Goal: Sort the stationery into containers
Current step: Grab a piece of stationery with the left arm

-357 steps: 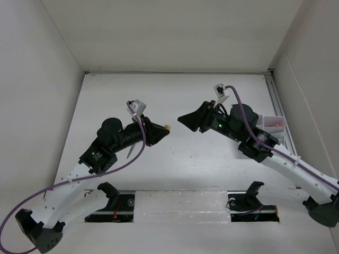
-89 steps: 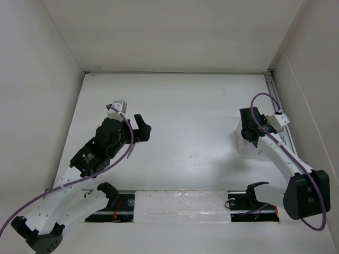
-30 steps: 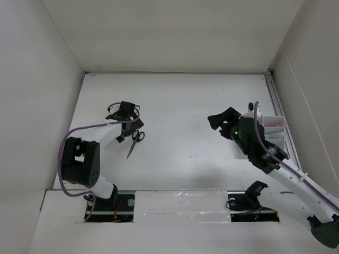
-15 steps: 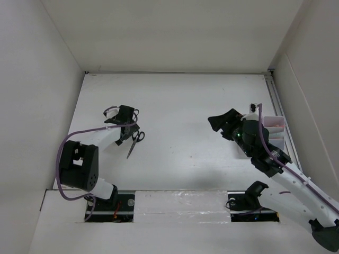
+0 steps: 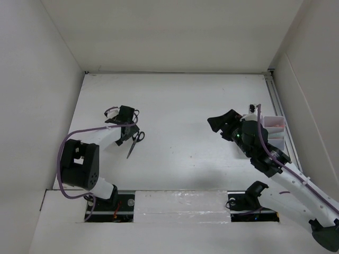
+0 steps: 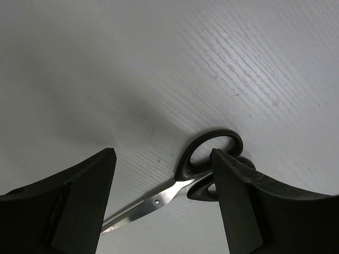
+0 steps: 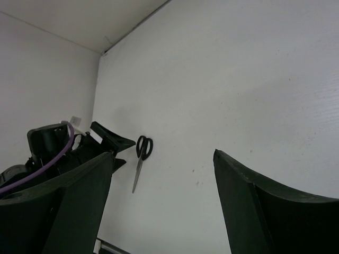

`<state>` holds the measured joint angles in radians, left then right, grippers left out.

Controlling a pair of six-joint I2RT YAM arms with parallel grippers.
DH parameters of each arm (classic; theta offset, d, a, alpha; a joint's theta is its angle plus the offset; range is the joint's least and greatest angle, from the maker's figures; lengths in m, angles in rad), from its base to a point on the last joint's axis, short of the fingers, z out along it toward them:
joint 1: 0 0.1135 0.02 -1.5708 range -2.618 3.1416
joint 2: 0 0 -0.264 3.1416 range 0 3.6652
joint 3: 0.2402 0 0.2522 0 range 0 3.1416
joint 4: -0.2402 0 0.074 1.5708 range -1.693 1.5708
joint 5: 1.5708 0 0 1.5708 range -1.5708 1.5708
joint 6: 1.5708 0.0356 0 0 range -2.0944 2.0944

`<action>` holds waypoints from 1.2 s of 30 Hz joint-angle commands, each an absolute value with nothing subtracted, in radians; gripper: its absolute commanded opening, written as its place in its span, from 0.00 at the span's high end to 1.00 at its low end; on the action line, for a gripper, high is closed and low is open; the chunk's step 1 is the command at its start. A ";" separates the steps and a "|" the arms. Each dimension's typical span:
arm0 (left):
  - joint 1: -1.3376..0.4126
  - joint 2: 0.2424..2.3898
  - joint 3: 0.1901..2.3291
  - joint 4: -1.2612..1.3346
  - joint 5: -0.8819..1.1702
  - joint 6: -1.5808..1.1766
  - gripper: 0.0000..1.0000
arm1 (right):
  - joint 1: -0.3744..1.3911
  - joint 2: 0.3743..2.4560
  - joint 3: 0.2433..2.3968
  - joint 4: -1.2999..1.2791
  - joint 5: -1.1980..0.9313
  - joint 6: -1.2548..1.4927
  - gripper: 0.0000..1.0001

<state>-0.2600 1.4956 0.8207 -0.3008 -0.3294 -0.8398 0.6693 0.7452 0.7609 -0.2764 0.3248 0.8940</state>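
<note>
From above, the left gripper (image 5: 127, 135) has come down next to the black-handled steel scissors (image 5: 133, 146) on the white table (image 5: 185, 100). The right gripper (image 5: 218, 125) has swung away from the see-through white plastic bins (image 5: 275, 123) behind it. In the last blink almost nothing moves. I see no other loose thing, so I think the scissors are the last to sort and the grab is about to start. They lie flat, with the handles toward the far wall and the tip toward the arm bases, slanting a bit left. In the left wrist view the jaws are wide apart with the scissors between them. The handle loops sit by the right finger, partly hidden behind it, and the blades run toward the left finger. Nothing is pinched yet. In the right wrist view the jaws are apart and hold nothing, and the scissors lie far ahead on the left finger's side.
</note>
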 commanded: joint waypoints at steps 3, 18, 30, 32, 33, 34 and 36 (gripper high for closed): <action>-0.259 1.542 0.807 -0.285 -0.311 -0.815 0.32 | 0.680 0.732 0.755 -0.232 0.331 0.897 0.18; -0.302 1.644 0.882 -0.403 -0.359 -0.815 0.50 | 0.680 0.712 0.735 -0.232 0.341 0.917 0.18; -0.302 1.724 0.930 -0.454 -0.388 -0.813 0.52 | 0.680 0.654 0.710 -0.195 0.319 0.928 0.17; -0.293 1.753 0.962 -0.480 -0.388 -0.813 0.57 | 0.680 0.641 0.710 -0.195 0.307 0.928 0.17; -0.293 1.767 0.974 -0.480 -0.388 -0.813 0.65 | 0.680 0.641 0.710 -0.195 0.307 0.928 0.17; -0.293 1.767 0.974 -0.480 -0.388 -0.802 0.70 | 0.680 0.632 0.710 -0.195 0.307 0.928 0.17; -0.293 1.778 0.983 -0.489 -0.388 -0.802 0.76 | 0.680 0.621 0.710 -0.195 0.307 0.928 0.17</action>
<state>-0.3000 1.7176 1.0039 -0.3916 -0.3969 -0.8097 0.6693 0.6441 0.6975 -0.2569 0.3164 0.9310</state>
